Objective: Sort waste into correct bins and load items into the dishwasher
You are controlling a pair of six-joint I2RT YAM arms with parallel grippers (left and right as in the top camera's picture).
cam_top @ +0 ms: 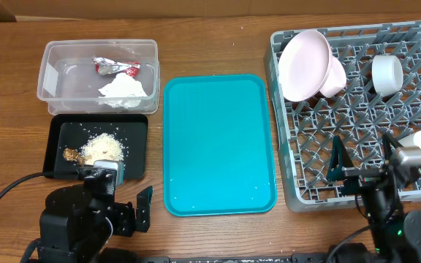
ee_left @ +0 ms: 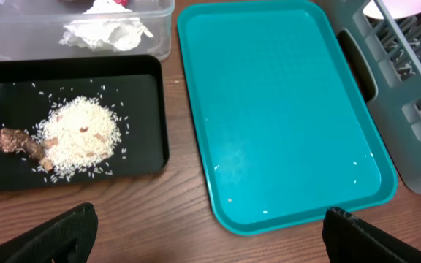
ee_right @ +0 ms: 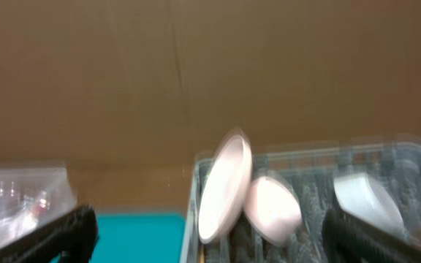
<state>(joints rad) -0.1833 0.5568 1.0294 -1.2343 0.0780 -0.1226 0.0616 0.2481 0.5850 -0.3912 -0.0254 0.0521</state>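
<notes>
The grey lattice rack (cam_top: 320,146) is holding a pink plate (cam_top: 303,64) on edge. The clear tub (cam_top: 50,73) is containing a crumpled napkin (cam_top: 126,91) and foil wrapper (cam_top: 115,67); the black tray (cam_top: 55,150), grainy rice (cam_top: 104,148). The left gripper (ee_left: 207,223) and right gripper (ee_right: 209,223) are hanging released.

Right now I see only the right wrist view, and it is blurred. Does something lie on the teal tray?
Observer: Only a few pale crumbs toward the near end of the teal tray.
Operator: What is inside the clear tub?
Observer: A foil wrapper and a crumpled napkin.
Operator: Is there another bin that I miss?
Observer: Yes, a black tray in front of the tub, holding rice and a brown lump.
</notes>
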